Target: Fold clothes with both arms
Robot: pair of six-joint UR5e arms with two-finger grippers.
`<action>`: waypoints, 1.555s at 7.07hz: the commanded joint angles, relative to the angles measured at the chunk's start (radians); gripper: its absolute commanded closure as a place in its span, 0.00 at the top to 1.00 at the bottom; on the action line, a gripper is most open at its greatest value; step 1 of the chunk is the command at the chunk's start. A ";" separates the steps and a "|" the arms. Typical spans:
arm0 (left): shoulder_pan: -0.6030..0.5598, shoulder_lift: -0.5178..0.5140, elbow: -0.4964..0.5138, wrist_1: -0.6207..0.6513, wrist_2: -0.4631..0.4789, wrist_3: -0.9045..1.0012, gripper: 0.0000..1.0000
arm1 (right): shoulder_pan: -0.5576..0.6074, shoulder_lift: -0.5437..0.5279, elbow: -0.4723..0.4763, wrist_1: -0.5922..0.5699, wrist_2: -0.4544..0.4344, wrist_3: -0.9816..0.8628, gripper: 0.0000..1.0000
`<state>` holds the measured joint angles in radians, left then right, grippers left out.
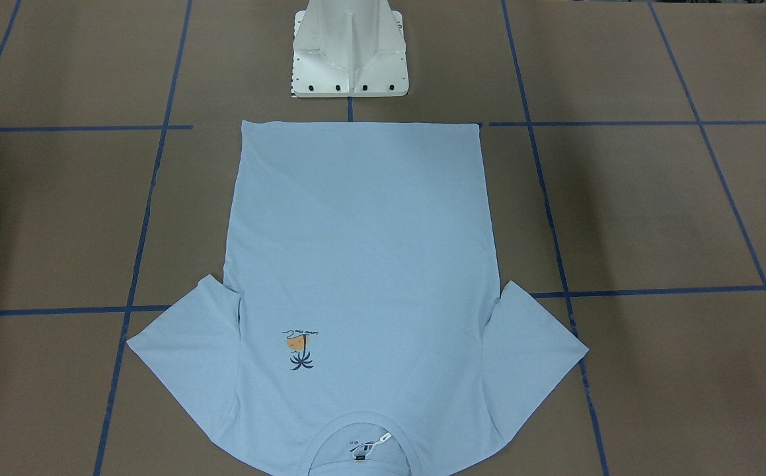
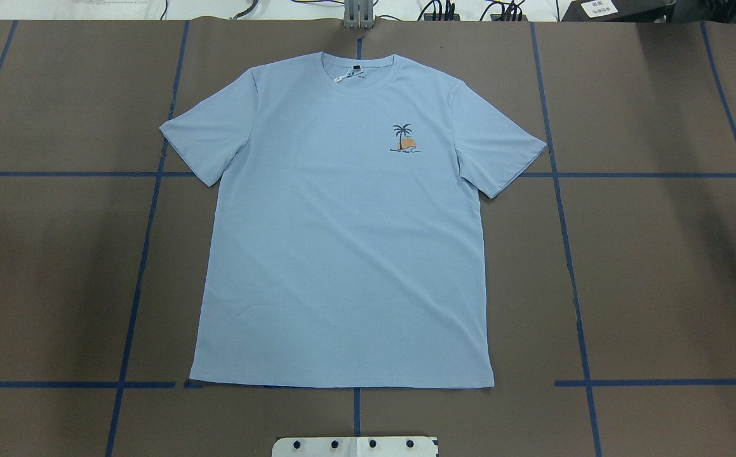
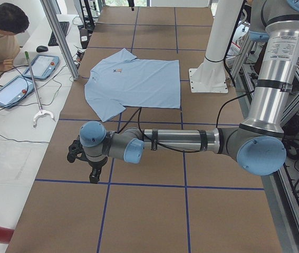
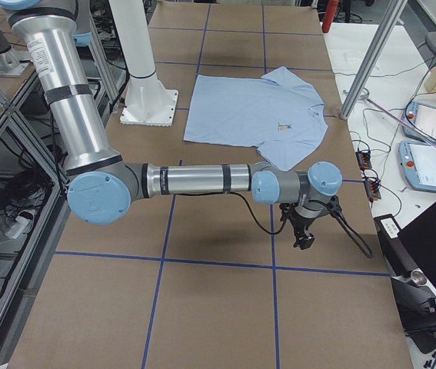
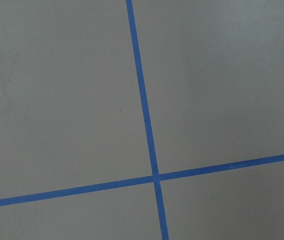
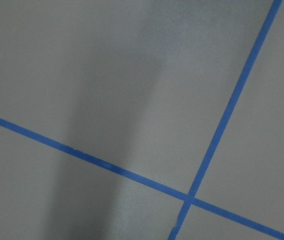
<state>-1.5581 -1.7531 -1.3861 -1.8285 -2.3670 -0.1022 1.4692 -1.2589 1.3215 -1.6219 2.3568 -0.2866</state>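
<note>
Spread flat at centre frame, collar toward top: shirt (image 2: 342, 241), 0 folds made, every fold left to do. Well apart, low in side views: left gripper (image 3: 93, 178), right gripper (image 4: 304, 242), finger state impossible to tell.

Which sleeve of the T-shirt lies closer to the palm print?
The sleeve on the robot's right side: the palm print sits on the chest just beside it. The other sleeve lies on the opposite side of the T-shirt, far from the print.
</note>
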 commanded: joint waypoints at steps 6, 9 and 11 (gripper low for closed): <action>0.023 0.021 -0.033 -0.017 -0.142 -0.007 1.00 | -0.026 -0.033 0.030 0.074 0.007 0.142 1.00; 0.067 0.020 -0.037 -0.168 -0.202 -0.072 1.00 | -0.152 -0.021 -0.120 0.343 0.004 0.147 1.00; 0.189 0.027 -0.106 -0.350 -0.204 -0.402 1.00 | -0.269 0.071 -0.128 0.419 0.001 0.442 1.00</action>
<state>-1.4350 -1.7319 -1.4569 -2.0595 -2.5676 -0.3195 1.2759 -1.2435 1.2087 -1.2581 2.3599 -0.0090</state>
